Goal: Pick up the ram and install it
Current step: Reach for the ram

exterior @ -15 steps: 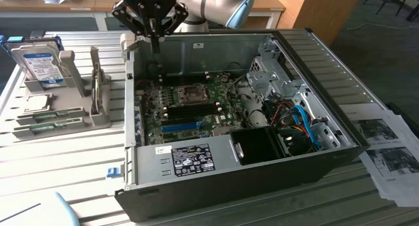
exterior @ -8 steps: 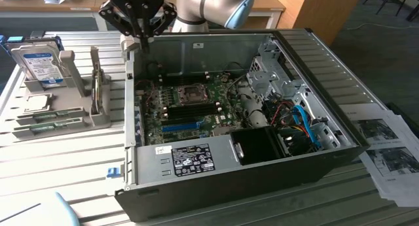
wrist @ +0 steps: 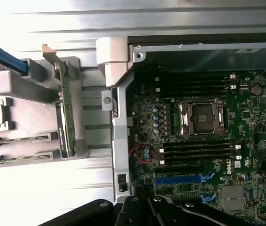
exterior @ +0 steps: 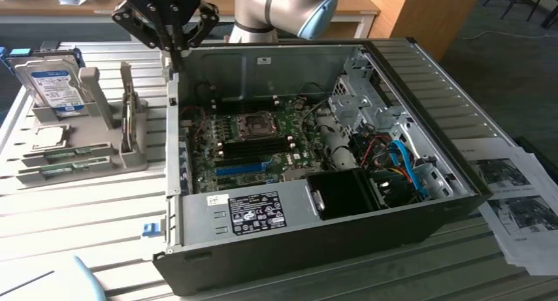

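Green and thin, the ram (exterior: pixel 65 155) stood on its long edge in a front groove of the grey holder (exterior: pixel 131 158) on the table (exterior: pixel 87 209). It was outside the computer case (exterior: pixel 436 98), with a second stick (exterior: pixel 61 172) just beside it. The pincer (exterior: pixel 176 49) hung above the case wall on the holder's side, well apart from the ram. Its jaws were together and clamped on nothing. On the board, the long dark memory slots (wrist: pixel 196 150) beside the processor socket (wrist: pixel 201 117) looked empty.

I judged three risks. Jaws brought down shut would butt the stick rather than take it. The tall card (exterior: pixel 128 118), standing upright in the holder between pincer and ram, could be knocked. A grip on such narrow edges might slip or tilt the stick.
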### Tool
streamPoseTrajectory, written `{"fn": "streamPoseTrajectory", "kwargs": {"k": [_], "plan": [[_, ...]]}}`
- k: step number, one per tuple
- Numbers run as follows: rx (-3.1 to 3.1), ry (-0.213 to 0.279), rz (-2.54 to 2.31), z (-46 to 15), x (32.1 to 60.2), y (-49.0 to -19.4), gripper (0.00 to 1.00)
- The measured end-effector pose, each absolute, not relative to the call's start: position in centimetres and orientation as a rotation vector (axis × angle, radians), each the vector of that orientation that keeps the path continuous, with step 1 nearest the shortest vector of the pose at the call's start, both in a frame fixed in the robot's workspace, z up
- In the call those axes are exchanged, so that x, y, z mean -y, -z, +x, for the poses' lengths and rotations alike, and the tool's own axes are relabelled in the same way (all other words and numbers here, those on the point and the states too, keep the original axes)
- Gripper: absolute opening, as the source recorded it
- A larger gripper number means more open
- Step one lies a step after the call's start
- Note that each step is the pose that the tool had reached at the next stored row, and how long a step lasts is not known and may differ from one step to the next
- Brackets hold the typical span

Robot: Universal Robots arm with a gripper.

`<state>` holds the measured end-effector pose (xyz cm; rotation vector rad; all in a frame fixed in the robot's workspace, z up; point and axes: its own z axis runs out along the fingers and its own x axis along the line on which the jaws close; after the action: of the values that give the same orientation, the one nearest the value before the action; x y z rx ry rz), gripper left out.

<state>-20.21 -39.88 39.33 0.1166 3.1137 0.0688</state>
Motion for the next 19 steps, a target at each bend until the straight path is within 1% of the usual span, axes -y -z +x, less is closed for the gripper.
{"fn": "streamPoseTrajectory", "kwargs": {"k": [19], "plan": [[-3.114, -0.069, 0.117, -26.3, 39.9, -39.3, 0.09]]}}
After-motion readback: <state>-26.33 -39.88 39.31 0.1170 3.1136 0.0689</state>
